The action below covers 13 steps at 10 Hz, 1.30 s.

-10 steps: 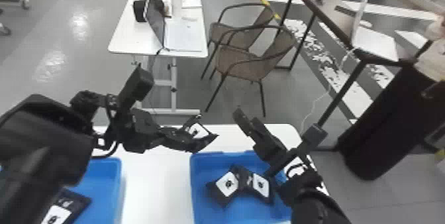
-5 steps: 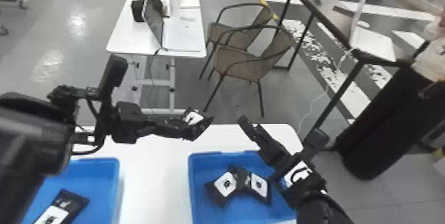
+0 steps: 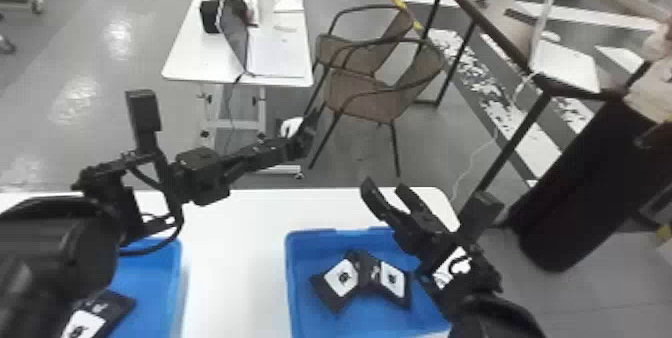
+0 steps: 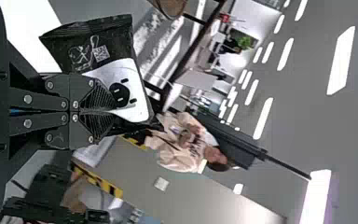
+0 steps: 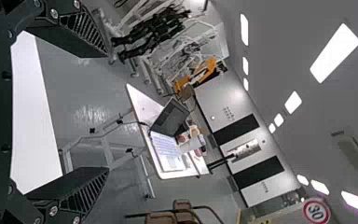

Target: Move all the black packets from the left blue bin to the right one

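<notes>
The black left gripper (image 3: 301, 138) is pinching a black, white-labelled packet (image 4: 137, 100), showing past the far edge of the white table (image 3: 235, 262). Near its far right corner, the black right gripper (image 3: 386, 191) is keeping its fingers spread. Two packets (image 3: 342, 278) are lying in the right blue bin (image 3: 291, 272).

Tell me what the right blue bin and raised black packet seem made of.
The bin looks like smooth moulded plastic: even colour, rounded corners. The packet seems fairly matt plastic film or foil laminate; creases and a flat end seam fit either.
</notes>
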Each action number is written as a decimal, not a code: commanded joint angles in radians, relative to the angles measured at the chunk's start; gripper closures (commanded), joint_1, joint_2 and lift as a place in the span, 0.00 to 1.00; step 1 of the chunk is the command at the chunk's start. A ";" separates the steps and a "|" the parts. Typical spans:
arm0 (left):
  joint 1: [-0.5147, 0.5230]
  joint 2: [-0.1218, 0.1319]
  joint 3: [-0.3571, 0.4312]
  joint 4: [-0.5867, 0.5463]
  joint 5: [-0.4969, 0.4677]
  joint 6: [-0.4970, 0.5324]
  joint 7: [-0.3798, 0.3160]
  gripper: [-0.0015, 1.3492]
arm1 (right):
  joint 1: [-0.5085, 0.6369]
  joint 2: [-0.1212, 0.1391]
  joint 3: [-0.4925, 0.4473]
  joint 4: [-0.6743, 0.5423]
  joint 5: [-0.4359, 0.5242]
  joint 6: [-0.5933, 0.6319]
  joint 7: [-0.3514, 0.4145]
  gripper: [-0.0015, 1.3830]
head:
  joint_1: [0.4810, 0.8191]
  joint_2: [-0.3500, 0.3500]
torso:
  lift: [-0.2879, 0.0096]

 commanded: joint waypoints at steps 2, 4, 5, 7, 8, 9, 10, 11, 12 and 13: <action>-0.016 -0.010 -0.045 0.072 0.199 -0.083 0.006 0.84 | 0.009 0.003 0.055 -0.086 0.310 -0.072 0.002 0.11 | 0.63 0.13 | 0.97; -0.008 -0.010 -0.068 0.111 0.339 -0.100 0.006 0.84 | 0.009 0.003 0.063 -0.126 0.435 -0.113 0.001 0.11 | 0.61 0.14 | 0.97; 0.004 -0.010 -0.081 0.129 0.425 -0.113 0.004 0.84 | 0.000 0.003 0.063 -0.127 0.452 -0.127 0.001 0.10 | 0.60 0.14 | 0.97; 0.015 -0.015 -0.085 0.140 0.480 -0.122 0.000 0.84 | -0.017 0.003 0.066 -0.121 0.439 -0.132 0.002 0.10 | 0.56 0.13 | 0.97; 0.013 -0.019 -0.093 0.158 0.514 -0.132 -0.009 0.84 | -0.020 0.003 0.086 -0.118 0.430 -0.132 0.002 0.10 | 0.55 0.14 | 0.97; 0.010 -0.030 -0.093 0.180 0.506 -0.142 -0.026 0.84 | -0.022 0.003 0.109 -0.118 0.413 -0.132 0.002 0.11 | 0.54 0.14 | 0.97; -0.002 -0.035 -0.099 0.221 0.489 -0.162 -0.054 0.84 | -0.019 0.003 0.132 -0.127 0.395 -0.123 0.002 0.11 | 0.54 0.15 | 0.97; -0.018 -0.038 -0.107 0.256 0.471 -0.177 -0.062 0.84 | -0.011 0.003 0.152 -0.146 0.387 -0.101 0.002 0.11 | 0.55 0.17 | 0.97; -0.036 -0.041 -0.111 0.296 0.457 -0.192 -0.080 0.84 | -0.005 0.003 0.167 -0.156 0.375 -0.095 0.002 0.11 | 0.56 0.18 | 0.97; -0.051 -0.044 -0.116 0.331 0.449 -0.220 -0.088 0.84 | 0.001 0.003 0.179 -0.175 0.369 -0.076 0.002 0.11 | 0.58 0.20 | 0.97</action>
